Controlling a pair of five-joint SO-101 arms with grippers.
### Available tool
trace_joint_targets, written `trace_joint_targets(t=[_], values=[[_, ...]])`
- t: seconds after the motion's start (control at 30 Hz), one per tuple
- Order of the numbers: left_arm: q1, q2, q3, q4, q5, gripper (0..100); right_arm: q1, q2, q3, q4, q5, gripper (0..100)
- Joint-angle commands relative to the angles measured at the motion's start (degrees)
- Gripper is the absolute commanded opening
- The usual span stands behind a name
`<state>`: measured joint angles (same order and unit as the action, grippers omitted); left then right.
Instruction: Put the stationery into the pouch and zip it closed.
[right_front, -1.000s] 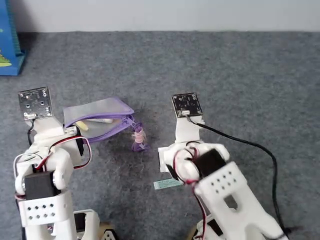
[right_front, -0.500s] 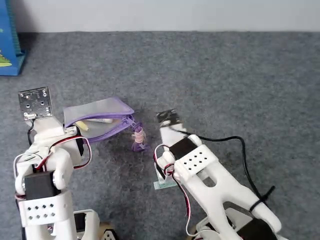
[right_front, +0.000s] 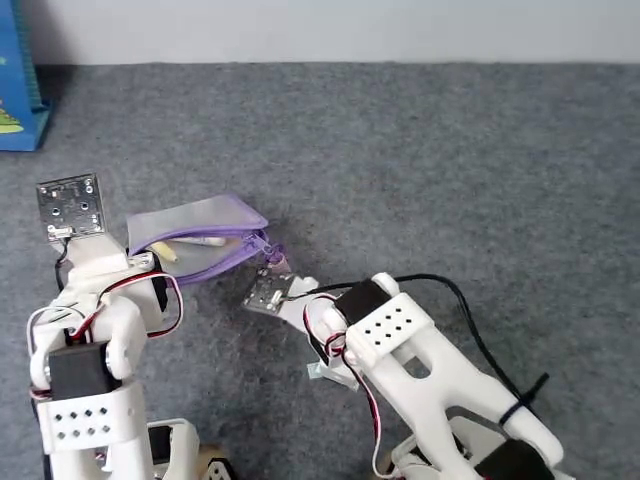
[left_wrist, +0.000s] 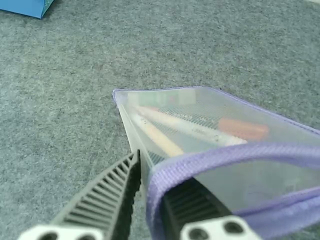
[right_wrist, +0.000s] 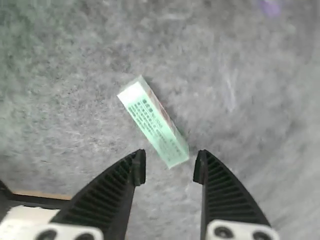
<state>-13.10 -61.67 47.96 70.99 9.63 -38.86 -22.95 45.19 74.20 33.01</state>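
A purple-edged mesh pouch (right_front: 195, 225) lies on the grey mat with its mouth unzipped, and pens (right_front: 205, 241) show inside it. My left gripper (left_wrist: 150, 175) is shut on the pouch's purple rim (left_wrist: 210, 155) at one end of the mouth; pens (left_wrist: 185, 127) lie behind the mesh. The zipper pull (right_front: 275, 270) hangs at the other end. A small green box (right_wrist: 152, 127) lies flat on the mat. My right gripper (right_wrist: 167, 167) stands open just above it, the box's near end between the fingertips. From above, the right arm (right_front: 390, 330) covers most of that box (right_front: 320, 372).
A blue box (right_front: 15, 90) stands at the far left edge. A black cable (right_front: 480, 330) trails from the right arm toward the front right. Bare grey mat stretches across the back and right of the table.
The right arm has swung left and leaned down over the green box, its wrist now close to the pouch's zipper end. The left arm and the pouch have not moved.
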Motion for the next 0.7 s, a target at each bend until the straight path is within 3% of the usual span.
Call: trace_joint_targets(t=[0.0, 0.23, 0.6, 0.67], values=[[0.1, -0.2, -0.8, -1.4, 0.0, 1, -0.4, 2.9, -0.3, -2.8, 3.9, 16.0], [0.1, -0.2, -0.8, -1.5, 0.0, 1, -0.5, 9.5, -0.4, -4.0, 5.1, 25.5], [0.0, -0.2, -0.8, -1.4, 0.0, 1, -4.3, 17.1, -0.4, -9.9, 4.7, 25.1], [0.0, -0.2, -0.8, -1.2, 0.0, 1, -3.9, 20.3, -0.4, -12.4, 4.7, 21.3]])
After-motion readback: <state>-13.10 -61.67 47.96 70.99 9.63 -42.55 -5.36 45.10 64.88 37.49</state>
